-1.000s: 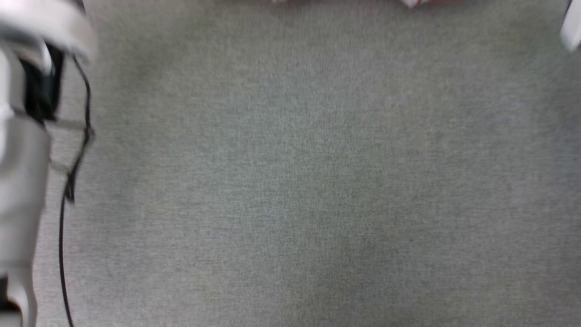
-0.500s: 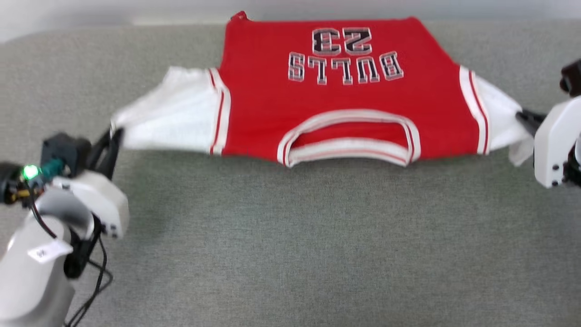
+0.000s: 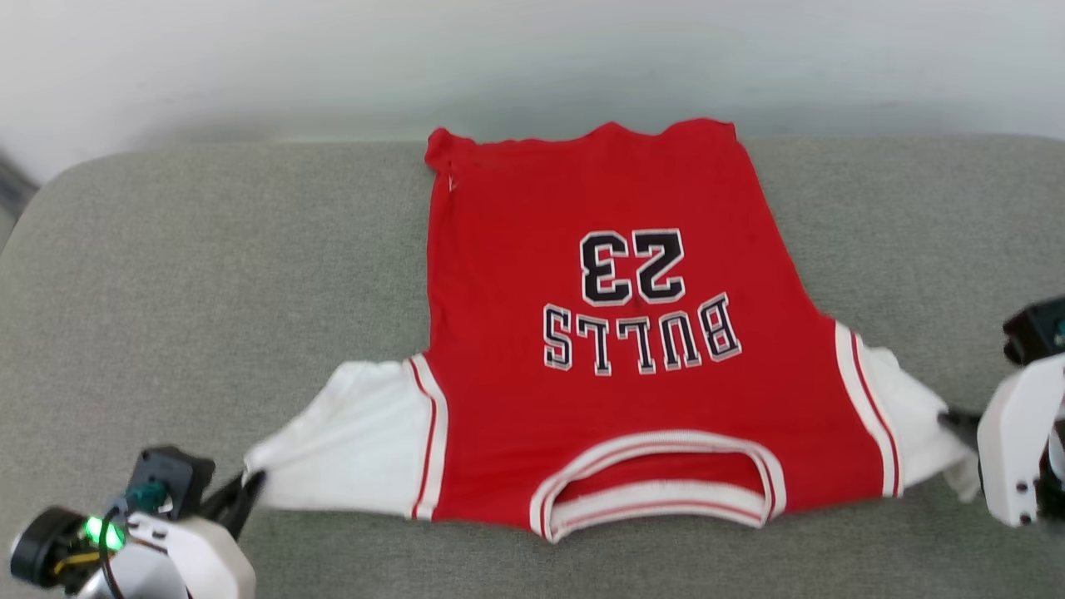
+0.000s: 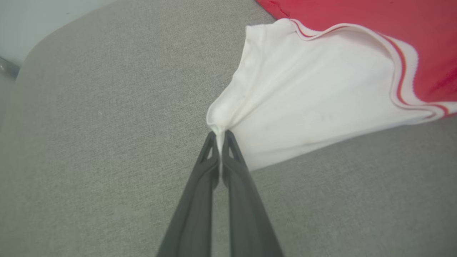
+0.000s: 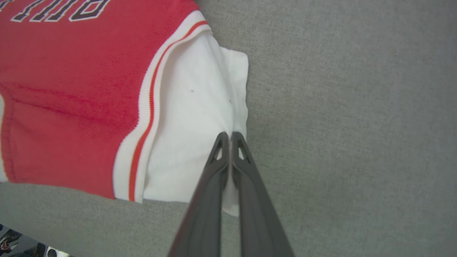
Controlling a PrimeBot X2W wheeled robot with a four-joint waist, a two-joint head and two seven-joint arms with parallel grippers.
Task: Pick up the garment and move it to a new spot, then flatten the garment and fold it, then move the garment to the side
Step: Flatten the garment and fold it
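Nearest the robot, the left gripper [image 3: 252,484] [image 4: 220,134], two long dark fingers, is clamped on the garment [image 3: 516,274] [image 4: 321,89], a red jersey-style T-shirt with white short sleeves and red-white striped trim. It pinches the bunched tip of one white sleeve, and the cloth gathers right at its fingertips and fans out beyond them. The right gripper [image 3: 950,418] [image 5: 231,135] is likewise closed on the outer edge of the opposite white sleeve, where a small flap of cloth hangs past its fingers on the near side. The garment [image 5: 71,89] lies spread between the two grippers, front side up, on a grey woven fabric surface [image 3: 208,274]. Its striped collar [image 3: 657,499] sits roughly midway between them. Beyond the collar come the black, white-outlined letters "BULLS", then the number "23", both upside down from the robot's side. The hem [image 3: 599,137] lies farthest from both grippers, close to the surface's far edge, with a pale wall [image 3: 499,58] behind
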